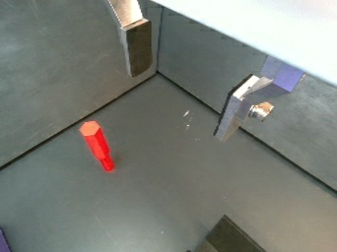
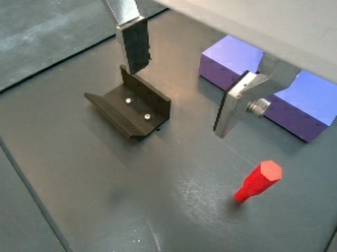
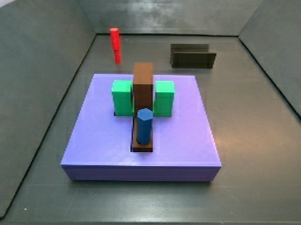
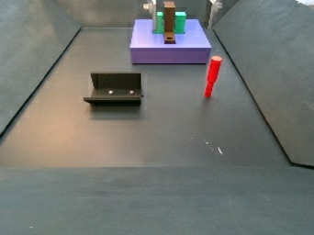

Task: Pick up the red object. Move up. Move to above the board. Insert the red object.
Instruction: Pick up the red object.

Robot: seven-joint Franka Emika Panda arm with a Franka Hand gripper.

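The red object [image 1: 98,146] is a thin red peg standing upright on the dark floor, apart from everything; it also shows in a wrist view [image 2: 258,182] and in both side views [image 3: 115,44] [image 4: 212,76]. The lavender board [image 3: 177,132] carries a brown strip [image 3: 143,88], two green blocks [image 3: 122,97] and a blue peg [image 3: 143,127]; it also shows in a side view [image 4: 185,50]. My gripper [image 1: 184,79] [image 2: 184,77] hangs open and empty above the floor, between the fixture and the board's corner [image 2: 227,61]. The red peg stands well off to one side of the fingers [image 1: 133,44].
The dark fixture [image 2: 129,110] stands on the floor close to one finger; it also shows in both side views [image 3: 192,57] [image 4: 114,89]. Grey walls enclose the floor on all sides.
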